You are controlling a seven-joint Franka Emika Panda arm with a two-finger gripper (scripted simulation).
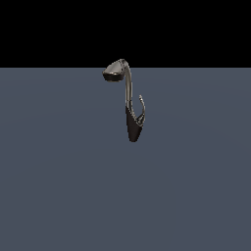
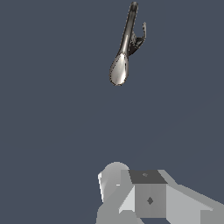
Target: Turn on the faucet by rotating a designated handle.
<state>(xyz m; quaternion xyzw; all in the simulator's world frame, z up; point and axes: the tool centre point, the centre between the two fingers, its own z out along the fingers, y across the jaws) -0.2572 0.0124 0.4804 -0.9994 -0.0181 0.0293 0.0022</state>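
The faucet [image 1: 129, 93] stands on the grey floor in the exterior view, with a black cone base [image 1: 133, 128], a slim curved neck and a bulging grey spout head [image 1: 114, 71]. The handle [image 1: 142, 109], a thin hooked lever, branches off the base on the exterior view's right. In the wrist view the faucet [image 2: 127, 39] is seen from above, with its spout head [image 2: 119, 70] and the handle [image 2: 142, 34] beside the neck. My gripper [image 2: 131, 181] shows only as grey blocks, well apart from the faucet. It is out of the exterior view. I cannot tell how its jaws stand.
A flat grey floor [image 1: 59, 186] surrounds the faucet, with a black background behind it. No other objects show.
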